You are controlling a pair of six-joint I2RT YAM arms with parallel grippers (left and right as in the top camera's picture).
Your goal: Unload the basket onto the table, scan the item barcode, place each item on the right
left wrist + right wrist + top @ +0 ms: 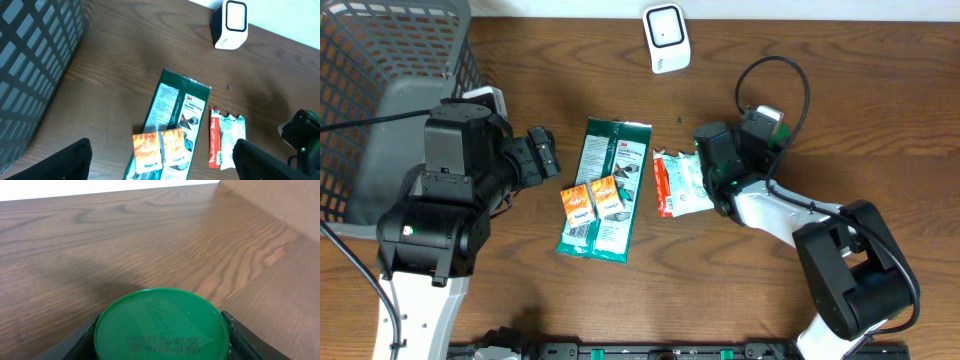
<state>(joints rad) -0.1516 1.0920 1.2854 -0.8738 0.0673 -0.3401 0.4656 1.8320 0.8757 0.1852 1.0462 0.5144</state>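
My right gripper (161, 330) is shut on a container with a round green lid (161, 325) that has a printed date code; its fingers (85, 337) press both sides of the lid. No barcode shows on it. From above, the right gripper (715, 165) sits right of centre, and the container is mostly hidden beneath it. The white scanner (665, 38) stands at the table's far edge and is also in the left wrist view (230, 24). My left gripper (545, 155) is open, and in its wrist view (162, 162) it hovers over two orange packets (160, 147).
A green 3M package (610, 185) lies mid-table with the orange packets (590, 200) on it. A red-and-white packet (680, 182) lies just left of the right gripper. A grey mesh basket (380, 60) stands at the far left. A black cable (790, 75) loops behind the right arm.
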